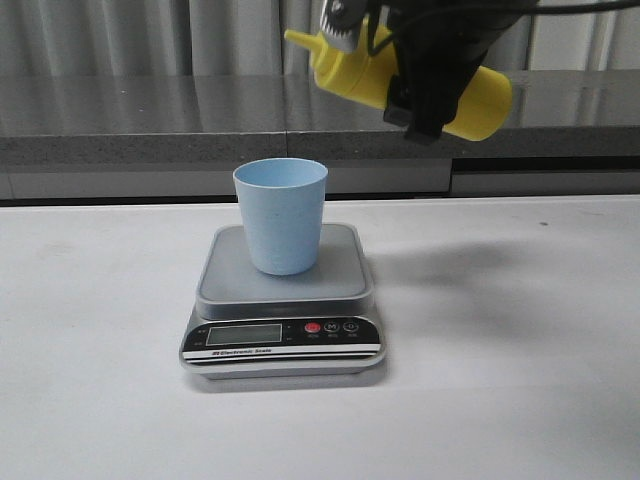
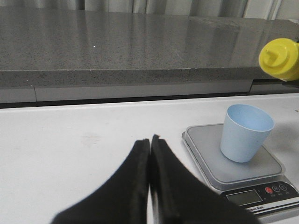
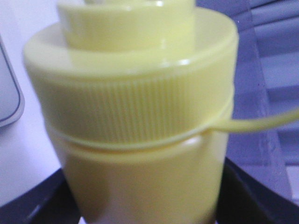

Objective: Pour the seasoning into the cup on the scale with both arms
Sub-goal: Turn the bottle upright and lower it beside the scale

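Note:
The light blue cup [image 1: 281, 216] stands upright on the grey platform of the scale [image 1: 232, 275], whose display faces the table's front edge. High above and to the right of the cup, my right gripper [image 1: 425, 90] is shut on the yellow seasoning bottle [image 1: 482, 98], which lies nearly level with its nozzle pointing left toward the cup. In the right wrist view the bottle [image 3: 140, 140] fills the frame between the dark fingers [image 3: 247, 196]. My left gripper [image 2: 150, 140] is shut and holds nothing, high over the table left of the scale [image 2: 205, 149] and the cup [image 2: 244, 133].
A grey stone ledge [image 1: 150, 120] runs along the back of the white table [image 1: 90, 330]. The bottle's cap end [image 2: 279, 58] shows in the left wrist view, above and beyond the cup.

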### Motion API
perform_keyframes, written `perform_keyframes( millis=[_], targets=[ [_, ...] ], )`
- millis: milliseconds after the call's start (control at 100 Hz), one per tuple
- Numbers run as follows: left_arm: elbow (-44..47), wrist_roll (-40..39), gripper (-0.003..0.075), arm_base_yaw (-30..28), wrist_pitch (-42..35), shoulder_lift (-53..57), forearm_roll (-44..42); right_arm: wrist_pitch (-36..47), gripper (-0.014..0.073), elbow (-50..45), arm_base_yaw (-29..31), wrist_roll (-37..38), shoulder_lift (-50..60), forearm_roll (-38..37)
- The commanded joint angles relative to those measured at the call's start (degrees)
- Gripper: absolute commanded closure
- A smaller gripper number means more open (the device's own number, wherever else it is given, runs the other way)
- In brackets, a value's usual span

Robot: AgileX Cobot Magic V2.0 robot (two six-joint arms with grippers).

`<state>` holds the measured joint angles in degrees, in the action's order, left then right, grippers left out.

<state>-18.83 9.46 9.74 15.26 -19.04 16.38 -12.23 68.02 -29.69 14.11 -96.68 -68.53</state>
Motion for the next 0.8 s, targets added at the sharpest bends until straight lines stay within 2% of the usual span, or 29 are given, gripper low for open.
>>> perform_keyframes(
  millis=[0, 170, 290, 430, 680, 790],
  targets=[
    [-1.55, 0.02, 0.074, -0.02, -4.28, -0.36, 0.59, 2.0, 0.0337, 2.04, 2.12, 0.61, 4.42, 7.4],
    [-1.55, 0.02, 0.074, -0.02, -4.2, -0.36, 0.59, 4.23, 0.0337, 1.94, 5.27, 0.61, 6.35, 18.83],
    [-1.55, 0.02, 0.074, -0.02, -4.2, -0.36, 0.59, 8.95, 0.0337, 0.9, 7.33, 0.34, 7.39, 26.25],
    [-1.55, 0.02, 0.074, -0.02, -4.2, -0.47, 0.59, 18.62, 0.0337, -3.26, 9.5, -2.35, 8.56, 36.87],
    [-1.55, 0.02, 0.074, -0.02, -4.2, -0.47, 0.59, 41.64, 0.0337, -16.84, 12.05, -14.77, 9.48, 57.98],
    [-1.55, 0.02, 0.074, -0.02, -4.2, -0.47, 0.59, 50.56, 0.0337, -22.92, 12.05, -16.41, 9.43, 61.36]
  ],
)
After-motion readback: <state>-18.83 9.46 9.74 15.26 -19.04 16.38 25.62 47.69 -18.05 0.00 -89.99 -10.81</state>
